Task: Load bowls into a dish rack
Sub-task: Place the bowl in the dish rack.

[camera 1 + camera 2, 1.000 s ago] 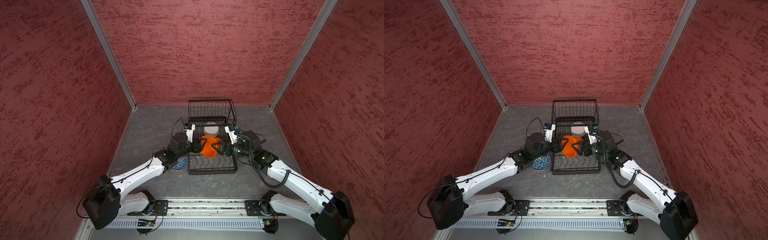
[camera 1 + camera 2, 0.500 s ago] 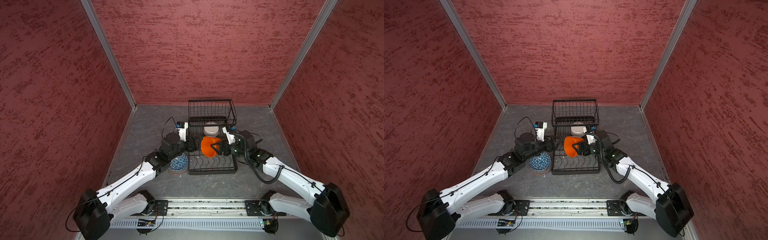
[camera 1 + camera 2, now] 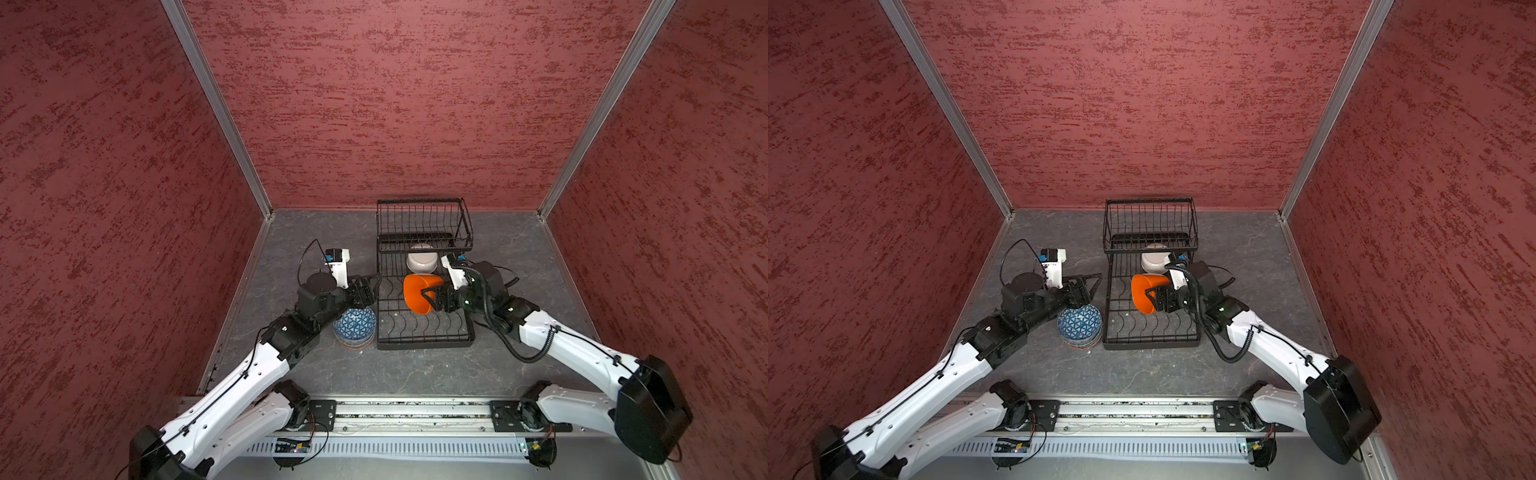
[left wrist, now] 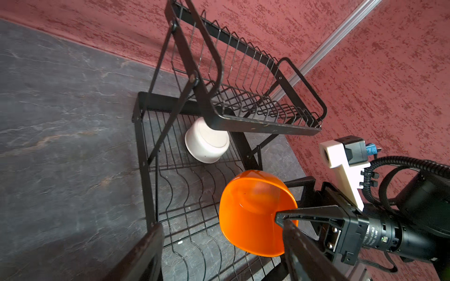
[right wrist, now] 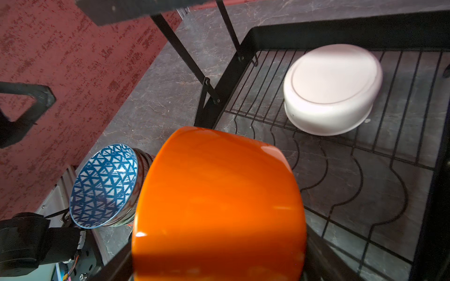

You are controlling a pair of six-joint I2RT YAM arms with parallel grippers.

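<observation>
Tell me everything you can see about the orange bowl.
The orange bowl is plain, glossy and rounded-square, maybe plastic. It is tipped on its side, mouth toward the robot's left, over the lower wires of the rack, nearer the robot than the white bowl. The right gripper holds it with jaws wide; contact with the wires is unclear.

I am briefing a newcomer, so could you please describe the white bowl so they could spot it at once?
Start at the black wire dish rack on the grey floor. On its lower tray, just beneath the raised basket, lies the white bowl, tipped with its base showing. It is plain white, unlike the orange bowl in the right gripper.
</observation>
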